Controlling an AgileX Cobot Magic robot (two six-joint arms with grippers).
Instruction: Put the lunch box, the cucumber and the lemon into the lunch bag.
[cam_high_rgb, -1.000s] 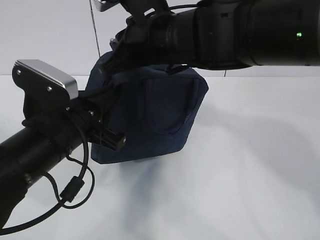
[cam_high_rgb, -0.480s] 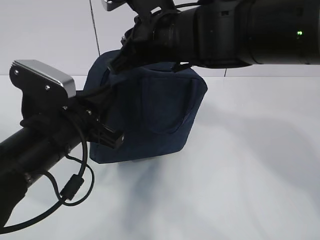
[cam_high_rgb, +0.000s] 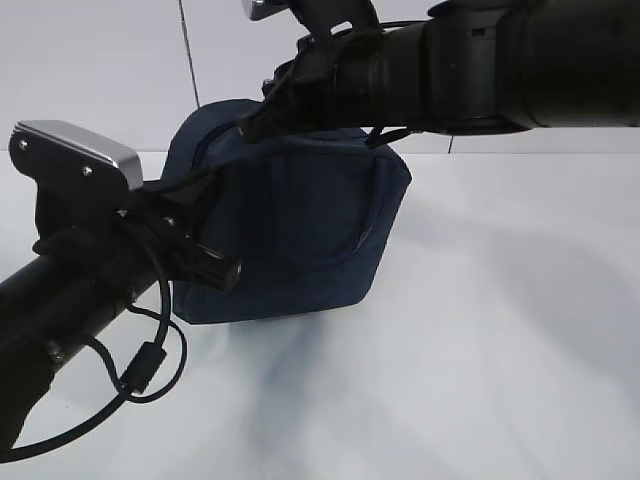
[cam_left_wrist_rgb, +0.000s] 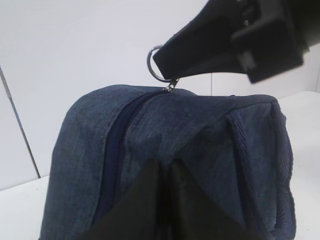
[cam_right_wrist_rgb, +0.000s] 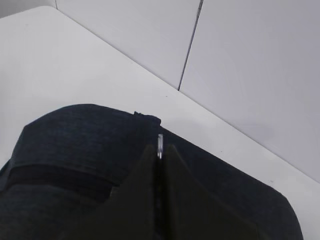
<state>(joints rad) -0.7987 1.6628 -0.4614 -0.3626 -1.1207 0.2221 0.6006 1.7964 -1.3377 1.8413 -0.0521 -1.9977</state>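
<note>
The right hand (cam_left_wrist_rgb: 172, 67) is clamped on the ring pull (cam_left_wrist_rgb: 156, 65) to work the zipper. The left hand (cam_left_wrist_rgb: 162, 200) pinches the lunch bag (cam_high_rgb: 300, 230) fabric, seemingly steadying it

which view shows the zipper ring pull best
The left wrist view: the metal ring pull shows side-on, pinched by the right claw. The right wrist view shows it only edge-on. In the exterior view the arm hides it.
</note>
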